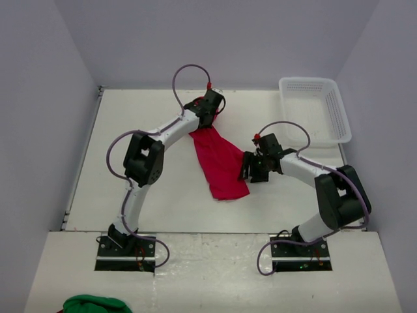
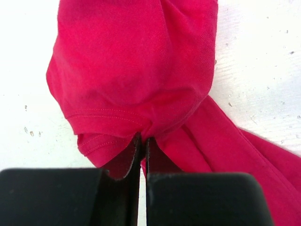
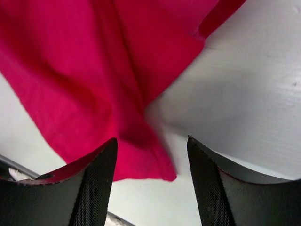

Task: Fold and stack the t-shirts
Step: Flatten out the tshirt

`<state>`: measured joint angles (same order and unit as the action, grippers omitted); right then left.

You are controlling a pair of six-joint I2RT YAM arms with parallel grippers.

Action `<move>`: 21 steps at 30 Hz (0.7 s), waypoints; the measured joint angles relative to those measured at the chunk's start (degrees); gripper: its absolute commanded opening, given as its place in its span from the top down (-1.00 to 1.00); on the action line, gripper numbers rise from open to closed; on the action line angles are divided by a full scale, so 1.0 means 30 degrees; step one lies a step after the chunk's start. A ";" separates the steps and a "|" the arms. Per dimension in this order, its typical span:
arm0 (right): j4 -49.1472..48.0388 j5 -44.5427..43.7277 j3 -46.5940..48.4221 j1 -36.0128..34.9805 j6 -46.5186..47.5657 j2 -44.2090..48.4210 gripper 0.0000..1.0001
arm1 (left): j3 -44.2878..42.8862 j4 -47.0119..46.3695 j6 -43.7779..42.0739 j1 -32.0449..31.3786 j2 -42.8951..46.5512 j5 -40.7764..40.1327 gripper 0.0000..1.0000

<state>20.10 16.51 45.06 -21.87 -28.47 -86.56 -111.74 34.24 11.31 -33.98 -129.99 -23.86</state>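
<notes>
pinching a stitched hem of the red t-shirt (image 2: 136,70), the left gripper (image 2: 142,143) is clamped tight, cloth trailing beyond its tips. the right gripper (image 3: 151,155) stands wide open at the shirt's corner edge, bare table (image 3: 244,103) beside it.

You had one red t-shirt (image 1: 221,166) at the centre of the top view. There was one white mesh basket (image 1: 307,81) at the upper right and one green bundle (image 1: 96,304) at the bottom left edge. You had two arms, the left arm (image 1: 146,160) and the right arm (image 1: 332,195), on one table (image 1: 130,130).
</notes>
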 measured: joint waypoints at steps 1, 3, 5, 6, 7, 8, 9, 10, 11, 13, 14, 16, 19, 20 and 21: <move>-0.0036 -0.0080 0.0182 0.0007 0.0007 -0.0481 -0.22 | 0.0015 0.0007 0.0000 0.0000 0.0102 0.0000 1.00; -0.0117 -0.0066 0.0605 0.0007 -0.0044 -0.1311 -0.20 | 0.0015 -0.0029 0.0000 0.0000 0.0277 0.0000 1.00; -0.0299 -0.0153 0.1100 -0.0022 -0.0007 -0.1756 -0.19 | 0.0015 -0.0066 0.0000 0.0000 0.0415 0.0000 1.00; -0.0408 -0.0175 0.1355 -0.0058 0.0000 -0.2025 -0.19 | 0.0022 -0.0073 0.0000 0.0007 0.0488 0.0000 1.00; -0.0474 -0.0168 0.1559 -0.0080 0.0007 -0.2266 -0.17 | 0.0029 -0.0080 0.0000 0.0015 0.0525 0.0000 1.00; -0.0510 -0.0168 0.1785 -0.0087 0.0015 -0.2484 -0.12 | 0.0036 -0.0080 0.0000 0.0022 0.0583 0.0000 1.00; -0.0546 -0.0168 0.1967 -0.0087 0.0022 -0.2659 -0.11 | 0.0044 -0.0087 0.0000 0.0029 0.0597 0.0000 1.00; -0.0554 -0.0175 0.2120 -0.0124 0.0044 -0.2798 -0.08 | 0.0044 -0.0087 0.0000 0.0044 0.0627 0.0000 1.00; -0.0568 -0.0175 0.2229 -0.0160 0.0066 -0.2907 -0.07 | 0.0044 -0.0087 0.0000 0.0058 0.0656 0.0000 1.00; -0.0583 -0.0168 0.2295 -0.0211 0.0066 -0.2980 0.03 | 0.0051 -0.0087 0.0000 0.0080 0.0699 0.0007 1.00; -0.0583 -0.0168 0.2295 -0.0226 0.0066 -0.2980 0.09 | 0.0087 -0.0109 0.0000 0.0095 0.0729 0.0007 1.00; -0.0590 -0.0175 0.2295 -0.0313 0.0087 -0.2980 0.31 | 0.0168 -0.0102 0.0007 0.0131 0.0765 0.0007 1.00; -0.0605 -0.0168 0.2295 -0.0488 -0.0022 -0.2980 0.79 | 0.0328 -0.0109 0.0007 0.0233 0.0772 0.0007 1.00; -0.0627 -0.0175 0.2295 -0.0561 0.0029 -0.2980 0.92 | 0.0342 -0.0087 0.0000 0.0284 0.0772 0.0007 1.00; -0.0641 -0.0175 0.2295 -0.0648 -0.0066 -0.2973 1.00 | 0.0342 -0.0095 0.0000 0.0335 0.0772 0.0015 1.00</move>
<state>18.17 15.99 51.94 -23.81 -28.67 -95.48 -110.72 33.95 11.31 -32.97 -127.68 -23.81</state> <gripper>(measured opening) 0.094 0.018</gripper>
